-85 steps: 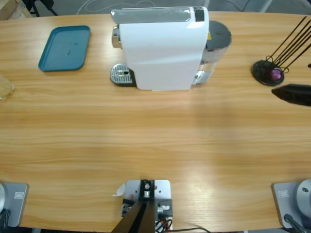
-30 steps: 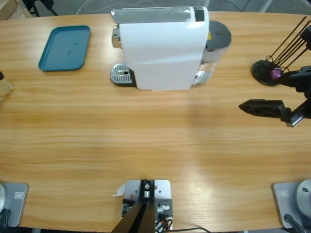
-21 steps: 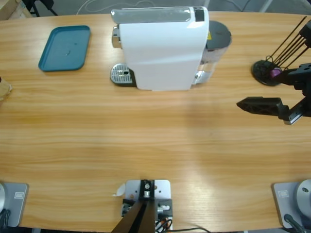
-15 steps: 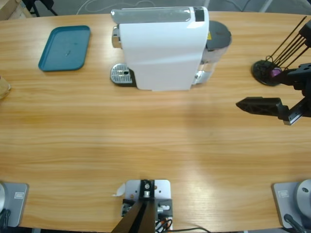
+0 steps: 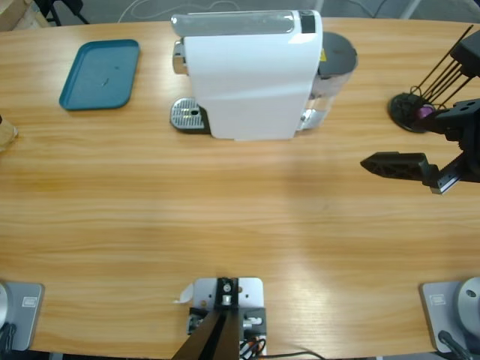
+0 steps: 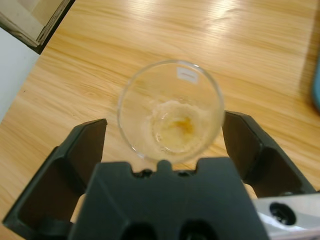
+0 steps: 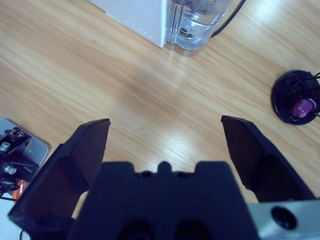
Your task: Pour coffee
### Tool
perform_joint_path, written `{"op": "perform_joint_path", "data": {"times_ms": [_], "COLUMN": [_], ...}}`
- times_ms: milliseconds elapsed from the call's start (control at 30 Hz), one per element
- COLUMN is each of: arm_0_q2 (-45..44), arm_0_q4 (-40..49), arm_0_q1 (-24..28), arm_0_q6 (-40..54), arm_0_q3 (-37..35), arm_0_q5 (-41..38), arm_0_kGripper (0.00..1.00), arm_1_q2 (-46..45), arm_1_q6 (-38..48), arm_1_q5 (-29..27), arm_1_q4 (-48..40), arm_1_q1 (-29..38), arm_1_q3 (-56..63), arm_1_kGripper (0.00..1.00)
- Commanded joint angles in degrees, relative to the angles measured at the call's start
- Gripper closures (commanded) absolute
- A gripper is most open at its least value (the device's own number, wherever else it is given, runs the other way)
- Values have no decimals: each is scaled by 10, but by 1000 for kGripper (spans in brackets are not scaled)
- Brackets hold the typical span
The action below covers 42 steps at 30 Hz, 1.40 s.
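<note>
With the left gripper (image 6: 172, 142) spread wide around the tumbler (image 6: 170, 118) and the right gripper (image 7: 165, 130) spread over nothing, an off-centre squeeze risked spilling the coffee (image 6: 176, 130).

From my remote station: a long wooden bench (image 5: 225, 217) under soft light, grey floor with a white cable (image 5: 142, 7) beyond its far edge.

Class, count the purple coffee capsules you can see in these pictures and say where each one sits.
1. The purple capsule sits in the black wire capsule holder at the table's right end; others may be hidden.
</note>
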Motion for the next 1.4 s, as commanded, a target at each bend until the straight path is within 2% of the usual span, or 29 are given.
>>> {"op": "perform_joint_path", "data": {"times_ms": [33, 167, 400, 500, 533, 600, 667, 733, 900, 967, 1100, 1233, 1400], "arm_0_q2": [51, 55, 51, 40, 33, 27, 34, 18, -66, -90, -131, -95, -23], "arm_0_q4": [-42, -42, -42, -43, -43, -43, -42, -35, 54, 72, 159, 193, 211], "arm_0_q1": [45, 43, 41, 34, 23, -10, -49, -80, -86, -109, -152, -157, -176], "arm_0_q6": [21, 27, 42, 42, 44, 56, 84, 106, 156, 171, 223, 278, 389], "arm_0_q3": [10, 12, 18, 23, 24, 20, 11, 2, -47, -66, -132, -167, -202], "arm_0_q5": [-46, -57, -64, -76, -76, -88, -141, -162, -240, -254, -347, -451, -482], "arm_0_kGripper": [46, 140, 555, 948, 1000, 1000, 1000, 1000, 1000, 1000, 1000, 1000, 1000], "arm_1_q2": [11, 17, 17, 17, 17, 17, 19, 18, -1, -10, -27, -40, -55], "arm_1_q6": [7, 7, 7, 7, 7, 7, 7, 7, 7, 7, 7, 12, 13], "arm_1_q5": [9, 10, 11, 10, 10, 8, 6, 6, -1, -6, -15, -22, -30], "arm_1_q4": [-2, -5, -8, -11, -12, -14, -16, -19, -30, -37, -59, -77, -82], "arm_1_q1": [5, 5, 5, 5, 5, 5, 5, 5, 5, 5, 5, 5, 5], "arm_1_q3": [2, -1, 1, 2, 2, 1, 0, 0, 19, 30, 60, 88, 104], "arm_1_kGripper": [0, 0, 0, 0, 0, 0, 0, 0, 0, 0, 0, 0, 0]}}
